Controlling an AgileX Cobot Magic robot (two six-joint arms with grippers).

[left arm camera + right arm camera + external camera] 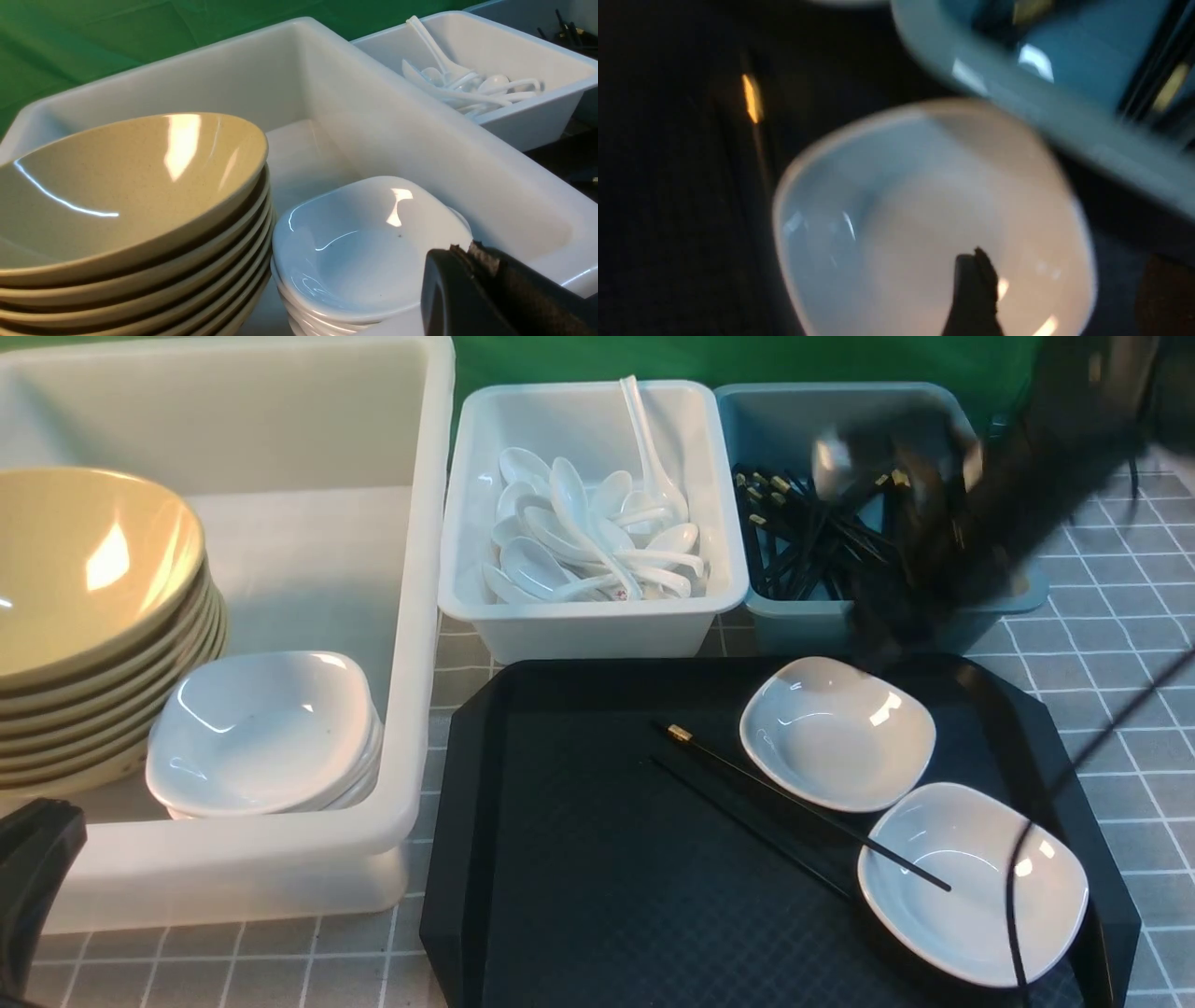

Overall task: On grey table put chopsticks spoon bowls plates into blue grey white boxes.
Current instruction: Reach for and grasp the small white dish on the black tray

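Note:
Two white plates [837,733] [971,882] sit on the black tray, with a pair of black chopsticks [747,779] beside them, one resting its tip across the nearer plate. My right gripper [882,616] is a blur over the front edge of the blue-grey box [775,420], just above the farther plate [924,210]. It is open [1069,289], with nothing between its fingers [976,289]. My left gripper [462,252] is shut and empty, by the stacked plates [359,242] and the tan bowls [126,186] in the large off-white box [420,149].
The small white box [588,616] holds several spoons [588,532]. More chopsticks [803,541] lie in the blue-grey box. The black tray [579,896] rests on the grey table [1111,644] in front of both small boxes. A black cable [1018,859] hangs across the nearer plate.

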